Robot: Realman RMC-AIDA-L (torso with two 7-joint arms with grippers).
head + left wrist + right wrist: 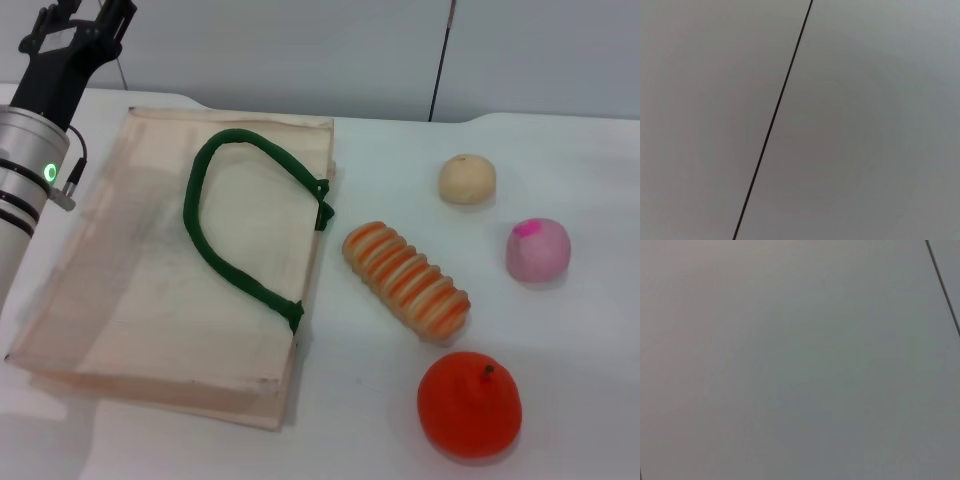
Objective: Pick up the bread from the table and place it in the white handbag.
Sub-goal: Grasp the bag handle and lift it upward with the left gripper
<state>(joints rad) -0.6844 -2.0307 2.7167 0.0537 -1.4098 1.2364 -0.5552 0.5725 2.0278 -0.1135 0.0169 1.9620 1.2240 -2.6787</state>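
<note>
The left gripper [85, 15] hangs raised at the far left corner of the scene, above the worktop's [560, 150] back edge; its dark fingers reach the upper border of the head view, and they are apart. Behind them the silver arm segment with a green light runs down the left side.

Just beside and below those fingers, toward the robot, lies the white handbag [130, 290], flat on the worktop, its dark green rope handle [215, 250] looped across the fabric. Farther out from the fingers, just past the bag's right edge and apart from it, the bread [407, 281] lies untouched on the worktop, set on a slant. Beyond the bread, a round tan bun [467, 179] sits toward the back, a pink ball [538, 250] to its right, and an orange-red round fruit [469, 405] nearest the robot.

The right gripper does not show in any view. Both wrist views show only a plain grey wall [865, 125] with a thin dark seam.
</note>
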